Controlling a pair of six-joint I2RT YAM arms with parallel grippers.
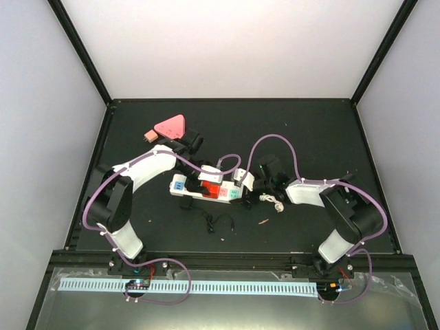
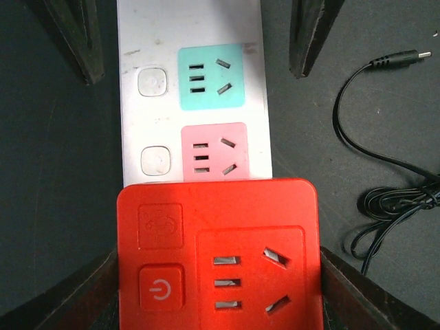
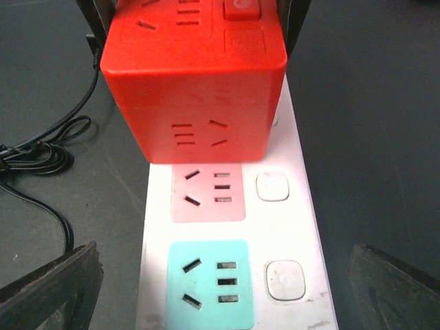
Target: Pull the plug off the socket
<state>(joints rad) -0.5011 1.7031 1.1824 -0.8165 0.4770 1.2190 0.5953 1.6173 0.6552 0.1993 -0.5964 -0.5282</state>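
The white power strip [image 1: 194,194] lies in the middle of the black table, with blue, pink and teal outlet faces showing. A red cube plug [image 1: 214,190] sits on it. In the left wrist view my left gripper [image 2: 218,292] is shut on the red cube [image 2: 220,247], one finger against each side. In the right wrist view my right gripper [image 3: 227,292] is open and straddles the strip [image 3: 302,227] over the teal outlet [image 3: 208,282], with gaps on both sides. The red cube [image 3: 196,82] stands just beyond the pink outlet [image 3: 207,192].
The strip's knotted white cord [image 1: 272,201] lies to its right. A loose black cable [image 1: 217,221] lies in front of the strip and shows in the left wrist view [image 2: 385,199]. A pink triangle [image 1: 170,126] and a small brown block [image 1: 148,135] sit at the back left.
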